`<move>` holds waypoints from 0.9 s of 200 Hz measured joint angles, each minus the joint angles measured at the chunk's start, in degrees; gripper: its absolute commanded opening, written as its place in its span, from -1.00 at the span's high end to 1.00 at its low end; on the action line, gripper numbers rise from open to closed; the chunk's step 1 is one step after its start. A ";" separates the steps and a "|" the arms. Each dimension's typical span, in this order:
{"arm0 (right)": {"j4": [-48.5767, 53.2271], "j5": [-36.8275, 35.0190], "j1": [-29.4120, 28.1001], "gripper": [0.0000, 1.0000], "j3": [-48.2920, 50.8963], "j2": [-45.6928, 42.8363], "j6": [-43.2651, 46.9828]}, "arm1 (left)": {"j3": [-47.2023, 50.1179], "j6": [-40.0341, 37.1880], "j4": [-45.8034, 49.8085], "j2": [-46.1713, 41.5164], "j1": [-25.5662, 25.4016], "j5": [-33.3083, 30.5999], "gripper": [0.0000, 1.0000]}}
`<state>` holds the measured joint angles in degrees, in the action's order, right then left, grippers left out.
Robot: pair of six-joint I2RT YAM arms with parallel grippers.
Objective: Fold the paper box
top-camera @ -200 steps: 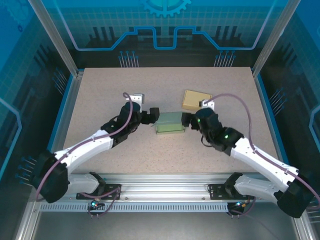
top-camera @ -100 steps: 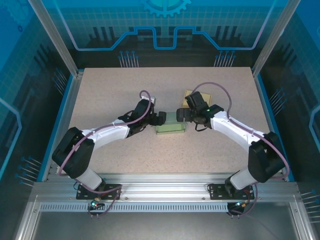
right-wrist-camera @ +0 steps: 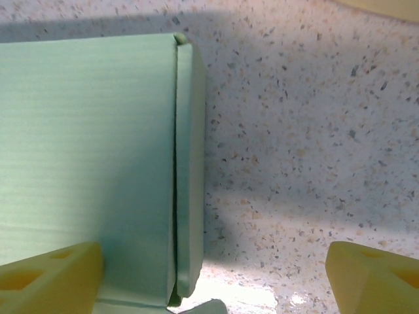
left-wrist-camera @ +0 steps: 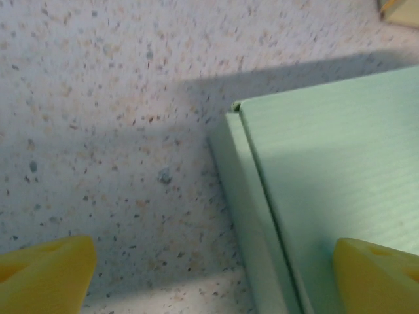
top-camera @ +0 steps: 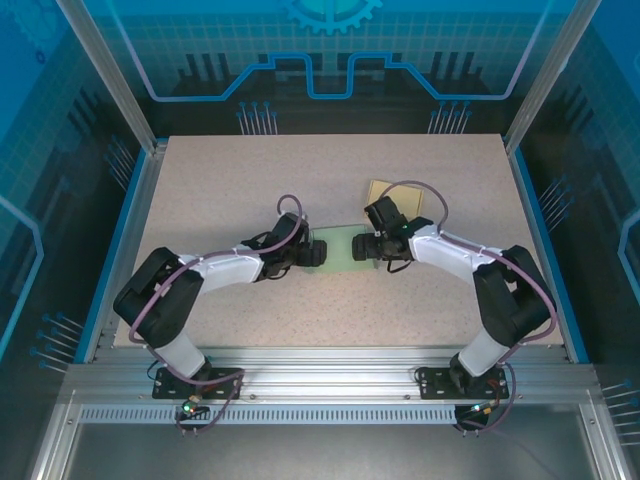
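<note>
Where top view blurs detail, wrist views show left tool (left-wrist-camera: 209, 275), right tool (right-wrist-camera: 211, 273) released astride paper box (right-wrist-camera: 85, 144) edges.

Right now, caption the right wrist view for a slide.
Open right gripper straddles the green box's side flap above the table.

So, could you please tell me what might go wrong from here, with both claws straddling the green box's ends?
The right claw has one fingertip over the green box, one over bare table; closing could crease the side flap askew. Uneven pushing by the left claw might slide the box towards the tan box.
</note>
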<state>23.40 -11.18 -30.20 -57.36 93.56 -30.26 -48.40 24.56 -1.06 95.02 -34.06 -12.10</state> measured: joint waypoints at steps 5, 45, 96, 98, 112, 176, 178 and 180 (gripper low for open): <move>-0.33 0.13 0.00 -0.74 0.33 0.15 -0.11 | 0.31 0.61 -0.09 0.09 0.00 0.04 -0.71; -2.73 1.25 0.00 -0.69 1.57 1.25 -0.81 | 2.60 3.74 -3.26 0.11 0.00 1.51 -0.44; -5.77 2.71 0.15 -0.68 3.02 1.31 -2.14 | 4.13 5.60 -6.67 -0.02 0.11 2.78 -0.22; -5.95 2.73 0.17 -0.68 3.13 1.27 -2.23 | 4.20 5.60 -6.78 -0.04 0.11 2.82 -0.21; -6.64 3.17 0.26 -0.69 3.89 0.61 -2.51 | 4.48 5.64 -7.02 -0.26 0.17 3.04 -0.17; -7.26 7.48 1.03 -1.00 8.44 -8.83 -4.04 | 8.11 10.03 -13.09 -1.07 4.68 11.72 0.18; -7.48 7.85 1.14 -1.00 8.61 -9.09 -4.09 | 8.24 10.23 -13.38 -1.07 4.85 12.07 0.19; -7.72 8.33 1.36 -1.00 8.81 -9.46 -4.24 | 8.41 10.54 -13.62 -1.07 5.07 12.52 0.20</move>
<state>15.68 -2.85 -28.84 -48.56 84.09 -34.50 -39.99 35.09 -14.68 93.95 -28.99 0.43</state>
